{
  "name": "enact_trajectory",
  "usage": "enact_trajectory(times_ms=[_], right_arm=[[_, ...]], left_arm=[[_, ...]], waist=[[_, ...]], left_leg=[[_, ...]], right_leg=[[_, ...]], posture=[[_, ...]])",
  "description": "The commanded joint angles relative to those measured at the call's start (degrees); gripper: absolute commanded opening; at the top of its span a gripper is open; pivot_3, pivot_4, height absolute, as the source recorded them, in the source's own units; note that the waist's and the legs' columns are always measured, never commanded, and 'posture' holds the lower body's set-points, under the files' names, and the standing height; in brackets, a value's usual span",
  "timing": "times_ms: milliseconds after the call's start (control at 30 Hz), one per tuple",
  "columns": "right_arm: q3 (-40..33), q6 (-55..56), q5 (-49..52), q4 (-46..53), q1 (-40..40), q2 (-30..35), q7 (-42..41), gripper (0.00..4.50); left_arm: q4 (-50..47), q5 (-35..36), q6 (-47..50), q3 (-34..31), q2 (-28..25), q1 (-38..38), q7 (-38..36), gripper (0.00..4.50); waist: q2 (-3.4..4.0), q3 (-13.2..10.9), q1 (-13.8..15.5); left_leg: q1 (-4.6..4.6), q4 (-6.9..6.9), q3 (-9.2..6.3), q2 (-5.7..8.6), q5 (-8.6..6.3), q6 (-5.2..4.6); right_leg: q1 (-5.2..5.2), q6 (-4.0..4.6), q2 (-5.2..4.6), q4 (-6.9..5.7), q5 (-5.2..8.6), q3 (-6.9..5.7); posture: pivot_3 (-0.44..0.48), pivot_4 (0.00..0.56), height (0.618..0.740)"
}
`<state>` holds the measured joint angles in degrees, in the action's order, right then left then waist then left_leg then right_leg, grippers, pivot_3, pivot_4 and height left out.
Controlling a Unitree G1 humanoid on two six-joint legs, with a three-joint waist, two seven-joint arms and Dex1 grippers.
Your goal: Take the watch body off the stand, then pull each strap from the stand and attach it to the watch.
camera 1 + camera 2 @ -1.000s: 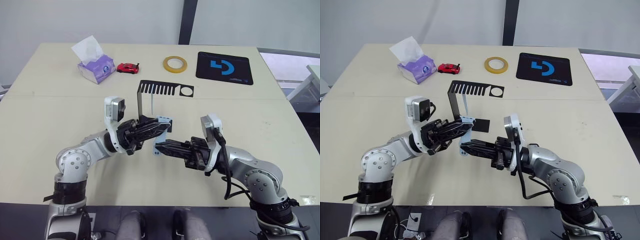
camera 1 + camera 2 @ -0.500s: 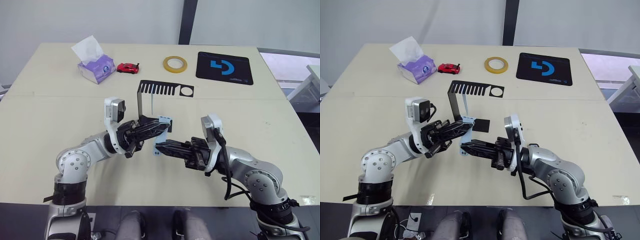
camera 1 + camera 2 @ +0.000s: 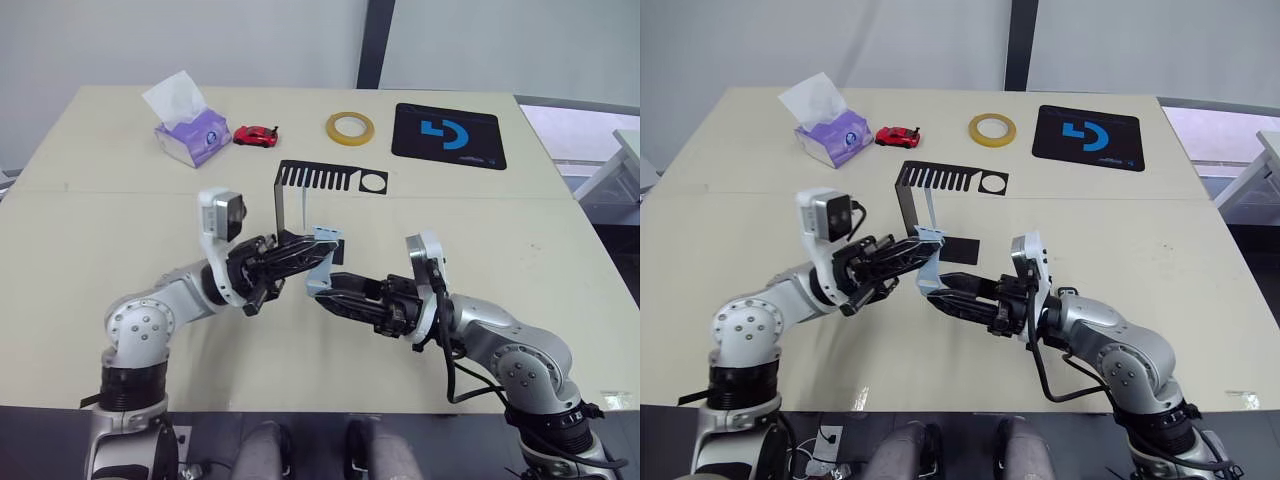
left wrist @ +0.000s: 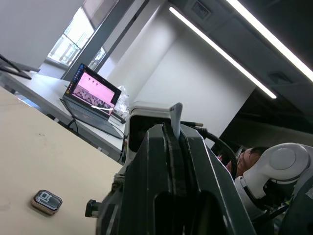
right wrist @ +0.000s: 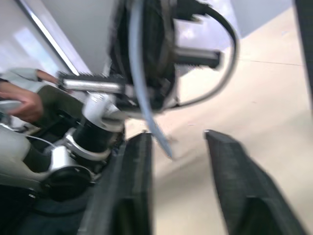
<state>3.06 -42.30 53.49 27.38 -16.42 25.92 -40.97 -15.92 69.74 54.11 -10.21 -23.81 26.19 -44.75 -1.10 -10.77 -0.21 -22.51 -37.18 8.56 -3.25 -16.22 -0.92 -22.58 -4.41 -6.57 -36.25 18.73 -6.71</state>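
Observation:
My left gripper [image 3: 315, 254] is shut on a pale grey-blue strap [image 3: 319, 274], held above the table in front of the stand [image 3: 320, 178], a black bracket with a comb-slotted top plate. In the left wrist view the strap's edge [image 4: 176, 116] sticks up between the closed fingers. My right gripper [image 3: 322, 284] is just below it, open. In the right wrist view its fingers [image 5: 133, 181] stand apart, with the strap's free end [image 5: 159, 134] hanging between them, untouched. The watch body [image 4: 47, 202] lies flat on the table.
Along the far side of the table are a purple tissue box [image 3: 189, 135], a red toy car [image 3: 256, 135], a yellow tape ring [image 3: 349, 126] and a black mat with a blue logo [image 3: 448, 135]. A person's hand [image 5: 19, 100] shows near the base of my left arm.
The right gripper has opened and let go of the strap's lower end. The left gripper has closed on the strap and drawn it slightly up and back.

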Motion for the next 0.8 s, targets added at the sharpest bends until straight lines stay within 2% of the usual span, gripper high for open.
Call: enact_trajectory(times_ms=[33, 67, 167, 233, 333, 567, 800], right_arm=[[-4.61, 5.13, -4.66, 3.18, 3.47, 5.07, -2.89, 3.88], [-5.99, 7.52, -7.26, 3.08, 5.50, 7.32, -4.18, 4.47], [-10.19, 14.85, -13.87, 2.37, 12.21, 12.07, -7.10, 4.47], [-13.43, 21.09, -15.67, 1.30, 16.10, 12.01, -9.75, 4.47], [-20.40, 23.70, -17.43, 0.24, 22.58, 11.84, -7.44, 4.47], [-32.61, 33.92, -23.61, 1.46, 40.08, 6.97, -5.00, 4.47], [-38.97, 41.85, -28.11, -2.32, 49.61, -0.12, -0.87, 4.47]], left_arm=[[-3.83, -1.68, -3.42, -2.70, -3.26, -2.01, -1.98, 0.00], [-4.31, -2.81, -4.62, -3.45, -4.55, -2.96, -2.56, 0.00], [-5.94, -6.55, -8.04, -4.17, -8.43, -6.25, -5.51, 0.00], [-6.33, -8.65, -10.92, -4.51, -9.14, -7.75, -6.38, 0.00], [-6.12, -11.87, -16.79, -5.93, -8.59, -10.02, -8.02, 0.00], [-3.42, -26.89, -29.51, -2.94, -14.29, -16.82, -15.27, 0.00], [-1.19, -29.16, -34.59, -5.50, -14.90, -20.34, -16.52, 0.00]], waist=[[0.00, 0.00, 0.10], [0.00, 0.00, 0.12], [0.00, 0.00, 0.28], [0.00, 0.00, 0.35], [0.00, 0.00, 0.36], [0.02, 0.01, 0.52], [0.03, 0.01, 0.16]], left_leg=[[0.00, 0.00, 0.00, 0.00, 0.00, 0.00], [0.00, 0.04, 0.00, 0.01, -0.01, 0.01], [-0.04, 0.09, 0.00, 0.03, -0.03, 0.01], [-0.07, 0.08, 0.01, 0.03, -0.07, 0.01], [-0.06, 0.05, 0.02, 0.03, -0.07, 0.01], [0.04, 0.17, 0.02, -0.03, -0.10, 0.08], [0.09, 0.20, 0.06, -0.11, -0.48, 0.12]], right_leg=[[0.00, 0.00, 0.00, 0.02, 0.00, 0.00], [0.01, 0.00, 0.01, 0.09, 0.00, 0.00], [0.01, 0.00, 0.02, 0.22, 0.00, -0.04], [0.01, -0.01, 0.04, 0.28, 0.00, -0.04], [0.04, -0.04, 0.05, 0.29, -0.02, -0.04], [0.05, -0.03, 0.07, 0.29, -0.01, -0.01], [0.04, 0.04, 0.03, 0.30, -0.04, 0.10]], posture=[[0.000, 0.150, 0.740], [0.000, 0.150, 0.740], [0.000, 0.150, 0.740], [0.000, 0.150, 0.740], [0.000, 0.150, 0.740], [0.000, 0.150, 0.740], [0.000, 0.150, 0.740]])
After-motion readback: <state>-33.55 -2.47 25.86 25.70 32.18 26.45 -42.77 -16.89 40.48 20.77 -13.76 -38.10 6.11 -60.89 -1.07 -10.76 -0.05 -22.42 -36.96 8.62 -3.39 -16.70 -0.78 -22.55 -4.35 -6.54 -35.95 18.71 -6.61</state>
